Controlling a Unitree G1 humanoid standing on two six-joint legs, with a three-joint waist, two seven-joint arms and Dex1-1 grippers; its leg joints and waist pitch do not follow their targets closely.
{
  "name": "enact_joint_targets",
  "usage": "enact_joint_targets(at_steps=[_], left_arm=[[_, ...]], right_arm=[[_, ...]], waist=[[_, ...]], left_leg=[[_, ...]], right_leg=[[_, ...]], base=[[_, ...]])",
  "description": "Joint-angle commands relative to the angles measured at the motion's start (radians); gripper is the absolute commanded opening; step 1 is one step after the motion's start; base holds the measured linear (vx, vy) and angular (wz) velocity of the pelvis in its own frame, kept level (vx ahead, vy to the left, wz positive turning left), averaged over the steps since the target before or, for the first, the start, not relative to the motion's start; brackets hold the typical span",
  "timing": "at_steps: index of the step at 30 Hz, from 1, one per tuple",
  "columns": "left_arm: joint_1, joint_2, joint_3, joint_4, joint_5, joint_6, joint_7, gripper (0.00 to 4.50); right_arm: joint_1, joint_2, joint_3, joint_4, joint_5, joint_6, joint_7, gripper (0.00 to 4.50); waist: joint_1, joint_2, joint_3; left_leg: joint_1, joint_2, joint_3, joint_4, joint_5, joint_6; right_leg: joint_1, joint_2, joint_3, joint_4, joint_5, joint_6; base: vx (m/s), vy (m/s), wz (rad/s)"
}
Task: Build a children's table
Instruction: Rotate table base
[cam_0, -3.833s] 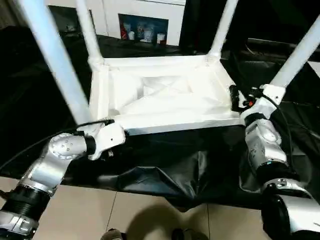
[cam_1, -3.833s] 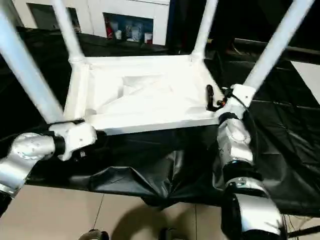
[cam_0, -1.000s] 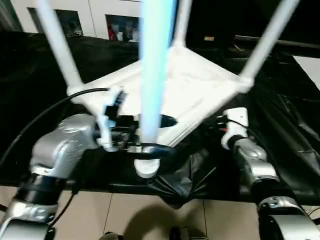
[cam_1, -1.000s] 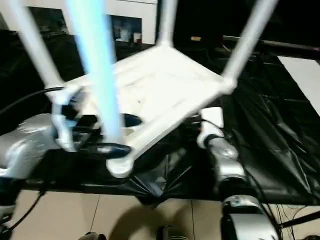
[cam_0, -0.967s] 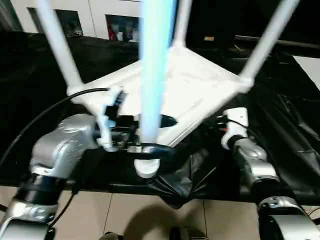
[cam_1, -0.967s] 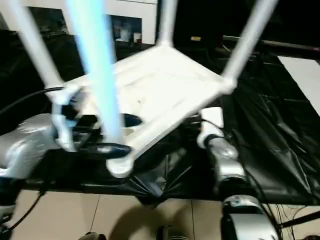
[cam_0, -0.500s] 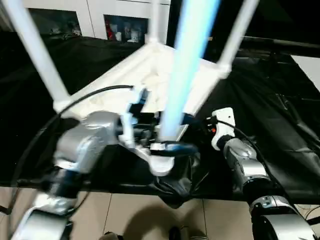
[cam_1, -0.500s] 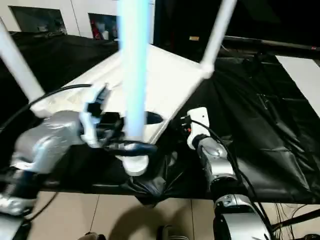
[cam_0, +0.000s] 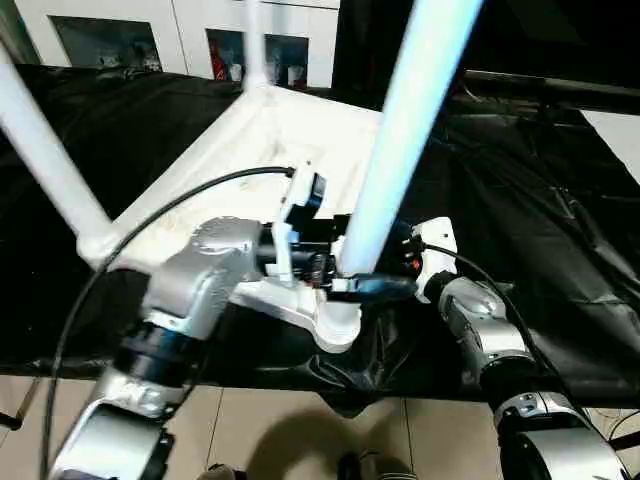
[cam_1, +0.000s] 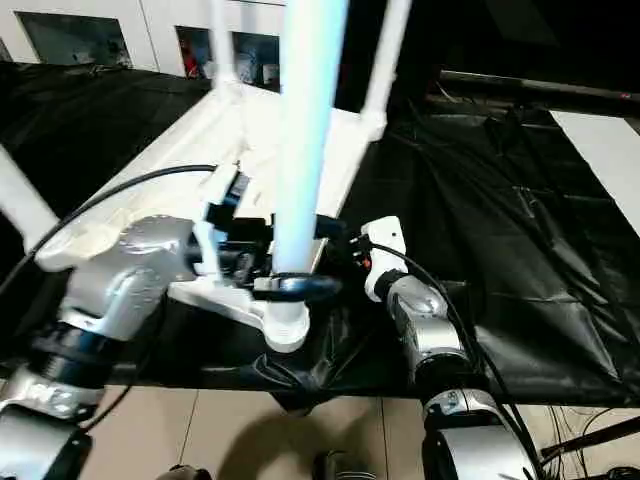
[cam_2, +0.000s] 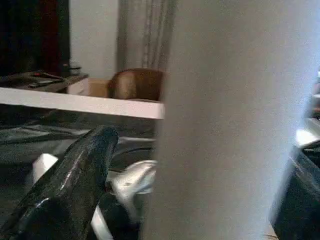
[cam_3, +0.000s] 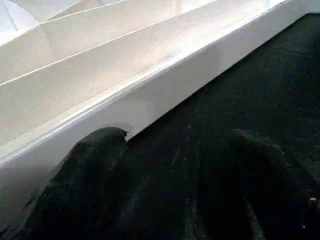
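Black sheeting (cam_0: 560, 250) covers the work surface, pale floor tiles (cam_0: 250, 430) at its near edge and white cabinets (cam_0: 180, 30) behind. Children's table (cam_0: 300, 130) — white, upside down on the sheeting, one corner toward the robot, legs pointing up; the nearest leg (cam_0: 400, 150) rises from its round corner socket (cam_0: 335, 325). Left gripper (cam_0: 350, 285) — black fingers spread wide around the base of that leg, just above the socket; right gripper (cam_3: 175, 165) — fingers parted, empty, low over the sheeting beside the tabletop's edge.
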Motion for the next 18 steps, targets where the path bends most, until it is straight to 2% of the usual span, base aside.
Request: enact_joint_targets(at_steps=[1, 8, 14, 16, 18], left_arm=[[-0.025, -0.022, -0.034, 0.010, 0.023, -0.026, 0.017, 4.44], [-0.067, -0.051, -0.031, 0.150, 0.161, -0.179, 0.139, 4.44], [-0.103, -0.077, -0.017, 0.272, 0.264, -0.314, 0.281, 4.44], [-0.109, -0.081, -0.014, 0.287, 0.273, -0.338, 0.297, 4.44], [-0.117, -0.098, 0.005, 0.314, 0.279, -0.389, 0.315, 4.44]], right_arm=[[0.006, 0.033, 0.053, -0.028, -0.003, -0.005, 0.055, 3.89], [0.018, 0.017, 0.062, -0.033, -0.013, -0.004, 0.097, 3.89], [0.013, -0.019, 0.034, -0.027, -0.005, -0.012, 0.089, 3.89], [0.011, -0.032, 0.023, -0.029, 0.000, -0.015, 0.090, 3.89], [0.010, -0.067, -0.005, -0.041, 0.016, -0.015, 0.097, 3.89]], waist=[[0.012, 0.002, -0.083], [0.010, 0.000, -0.082], [0.015, 0.001, -0.078], [0.018, -0.002, -0.077], [0.020, 0.000, -0.078]], left_leg=[[0.003, 0.007, -0.004, -0.058, -0.172, 0.070], [0.001, 0.008, -0.006, -0.059, -0.179, 0.080], [0.006, 0.007, -0.007, -0.059, -0.213, 0.072], [0.003, 0.006, -0.009, -0.060, -0.225, 0.067], [0.004, 0.007, -0.010, -0.061, -0.229, 0.067]], right_leg=[[0.076, -0.051, 0.034, -0.067, -0.196, -0.239], [0.076, -0.051, 0.032, -0.071, -0.207, -0.238], [0.070, -0.051, 0.029, -0.085, -0.294, -0.211], [0.071, -0.054, 0.025, -0.089, -0.342, -0.191], [0.069, -0.054, 0.024, -0.092, -0.361, -0.181]], base=[[0.000, 0.000, 0.00], [0.000, 0.000, 0.00], [0.000, 0.000, 0.00], [0.000, 0.000, 0.00], [0.000, 0.000, 0.00]])
